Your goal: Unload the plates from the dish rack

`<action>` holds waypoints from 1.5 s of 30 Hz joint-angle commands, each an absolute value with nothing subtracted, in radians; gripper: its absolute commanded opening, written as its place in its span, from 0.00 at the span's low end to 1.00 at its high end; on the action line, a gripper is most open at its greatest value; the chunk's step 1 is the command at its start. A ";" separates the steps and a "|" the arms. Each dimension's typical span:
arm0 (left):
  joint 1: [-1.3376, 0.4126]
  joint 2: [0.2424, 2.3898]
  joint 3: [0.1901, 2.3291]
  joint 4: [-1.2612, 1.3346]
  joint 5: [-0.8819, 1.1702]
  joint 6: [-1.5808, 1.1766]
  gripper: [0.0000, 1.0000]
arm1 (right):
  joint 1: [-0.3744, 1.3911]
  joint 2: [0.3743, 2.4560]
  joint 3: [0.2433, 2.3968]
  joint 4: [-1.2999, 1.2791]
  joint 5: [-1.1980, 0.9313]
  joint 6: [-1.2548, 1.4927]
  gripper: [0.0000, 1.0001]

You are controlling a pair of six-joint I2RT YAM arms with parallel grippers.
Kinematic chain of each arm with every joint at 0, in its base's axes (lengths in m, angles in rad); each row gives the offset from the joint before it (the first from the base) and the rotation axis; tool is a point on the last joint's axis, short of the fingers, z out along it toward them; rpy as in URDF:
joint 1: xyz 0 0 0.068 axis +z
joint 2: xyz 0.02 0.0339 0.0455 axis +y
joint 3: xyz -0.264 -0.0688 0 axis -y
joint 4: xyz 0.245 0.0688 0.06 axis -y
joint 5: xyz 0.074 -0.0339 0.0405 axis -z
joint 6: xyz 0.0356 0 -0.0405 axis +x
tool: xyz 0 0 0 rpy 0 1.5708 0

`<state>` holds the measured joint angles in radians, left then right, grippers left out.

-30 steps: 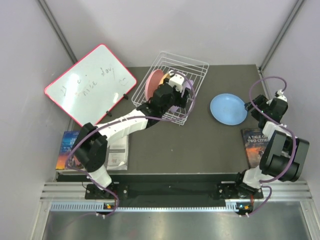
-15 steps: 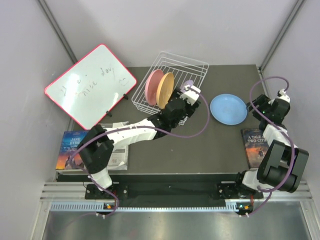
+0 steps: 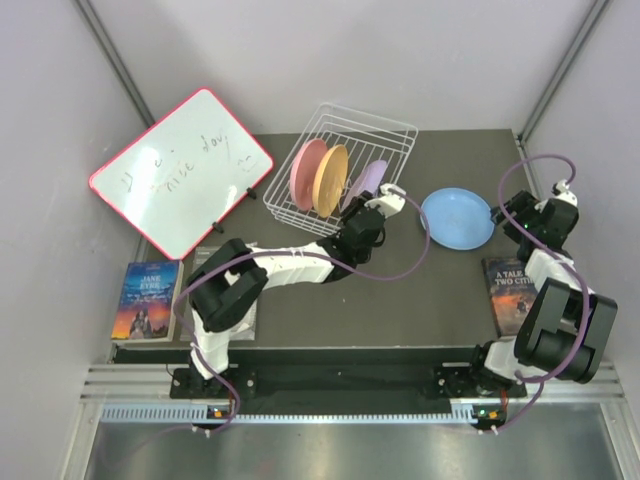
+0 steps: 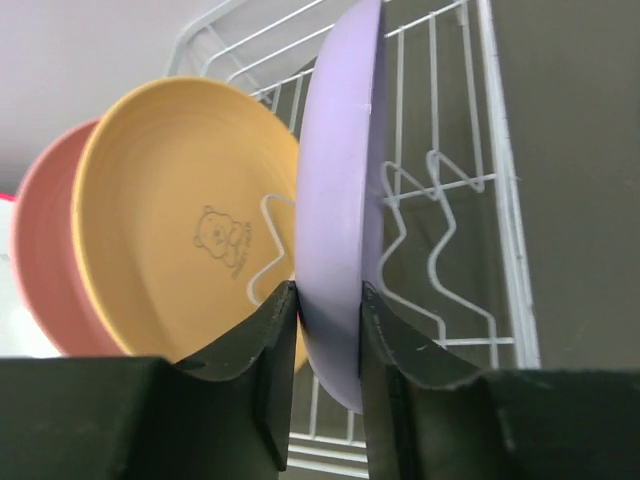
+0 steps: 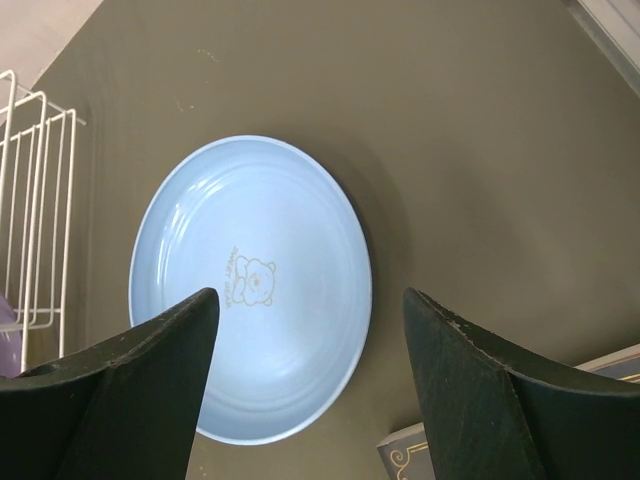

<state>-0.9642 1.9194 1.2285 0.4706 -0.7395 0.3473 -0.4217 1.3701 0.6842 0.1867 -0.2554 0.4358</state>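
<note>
The white wire dish rack (image 3: pixel 398 132) stands at the back of the dark table. In it three plates stand on edge: pink (image 3: pixel 307 172), orange (image 3: pixel 331 180) and lilac-purple (image 3: pixel 368 180). My left gripper (image 3: pixel 378 203) is at the rack's near right side. In the left wrist view, my left gripper (image 4: pixel 330 300) is shut on the lower rim of the purple plate (image 4: pixel 340 180), one finger on each face, with the orange plate (image 4: pixel 180 220) and the pink plate (image 4: pixel 45 260) behind it. The light blue plate (image 5: pixel 250 290) lies flat on the table. My right gripper (image 5: pixel 310 295) hangs open above it, empty.
A red-framed whiteboard (image 3: pixel 180 170) leans at the back left. Books lie at the near left (image 3: pixel 148 298) and the near right (image 3: pixel 510 290), and a white booklet (image 3: pixel 238 305) lies by the left arm. Grey walls close in both sides.
My left gripper came down at the rack's near right side and closed on the purple plate's rim. The right arm has barely moved.
</note>
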 commanded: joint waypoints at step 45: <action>-0.854 1.657 1.496 0.211 -0.714 0.158 0.00 | -0.164 1.221 0.761 0.140 -0.423 0.348 0.75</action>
<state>-0.8612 1.7981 1.4776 0.5259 -0.9466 0.5217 -0.2535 1.3098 0.6899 0.1421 -0.3794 0.3977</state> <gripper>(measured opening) 0.075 0.746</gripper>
